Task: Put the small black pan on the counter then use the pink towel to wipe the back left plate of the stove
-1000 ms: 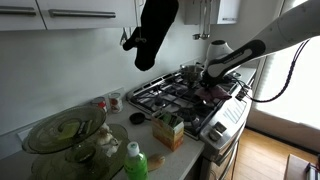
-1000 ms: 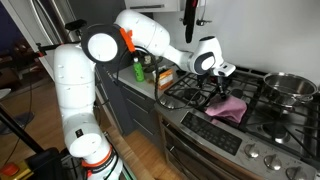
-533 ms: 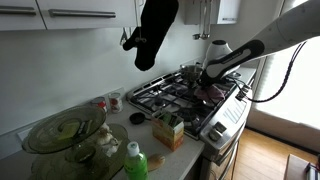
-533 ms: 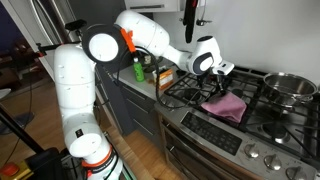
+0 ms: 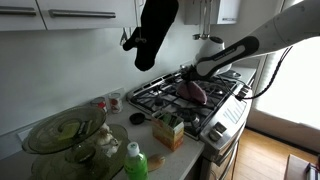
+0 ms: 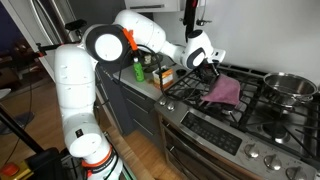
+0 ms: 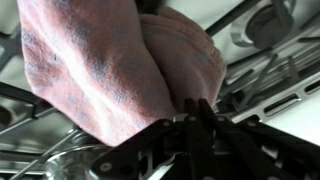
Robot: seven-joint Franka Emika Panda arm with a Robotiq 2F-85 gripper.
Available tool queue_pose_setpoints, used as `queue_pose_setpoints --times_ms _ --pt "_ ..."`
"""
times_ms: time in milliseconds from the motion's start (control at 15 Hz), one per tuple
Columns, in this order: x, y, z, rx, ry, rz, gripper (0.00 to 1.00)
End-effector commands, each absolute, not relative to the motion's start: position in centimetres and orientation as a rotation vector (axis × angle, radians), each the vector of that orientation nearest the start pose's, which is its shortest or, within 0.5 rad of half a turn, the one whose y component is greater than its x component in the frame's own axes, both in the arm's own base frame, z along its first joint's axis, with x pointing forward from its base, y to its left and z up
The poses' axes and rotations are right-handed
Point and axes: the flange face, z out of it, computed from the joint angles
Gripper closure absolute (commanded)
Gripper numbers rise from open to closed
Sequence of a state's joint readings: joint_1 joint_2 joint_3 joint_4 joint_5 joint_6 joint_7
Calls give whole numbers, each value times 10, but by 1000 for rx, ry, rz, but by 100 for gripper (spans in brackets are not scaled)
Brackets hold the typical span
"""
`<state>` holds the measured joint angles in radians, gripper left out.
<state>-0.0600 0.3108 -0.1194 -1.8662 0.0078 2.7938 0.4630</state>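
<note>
My gripper (image 5: 192,73) (image 6: 212,66) is shut on the pink towel (image 5: 194,91) (image 6: 224,90) and holds it just above the stove grates (image 5: 160,95), with the towel hanging down onto them. In the wrist view the towel (image 7: 115,60) fills the upper left and its fold is pinched between the closed jaws (image 7: 195,108). A small dark round thing (image 5: 137,118), perhaps the small black pan, sits on the counter beside the stove; it is too small to tell for sure.
A silver pot (image 6: 290,88) stands on a far burner. An orange box (image 5: 168,130), a green bottle (image 5: 135,160) and glass bowls (image 5: 65,130) crowd the counter. A black oven mitt (image 5: 155,30) hangs above the stove.
The gripper has risen and moved towards the back of the stove, carrying the pink towel along.
</note>
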Motion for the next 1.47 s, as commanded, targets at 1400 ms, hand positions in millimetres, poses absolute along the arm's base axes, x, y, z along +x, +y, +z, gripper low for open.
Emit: queue_pose_setpoints --times_ms 1400 --pt "735 -13 370 -2594 197 -984 98"
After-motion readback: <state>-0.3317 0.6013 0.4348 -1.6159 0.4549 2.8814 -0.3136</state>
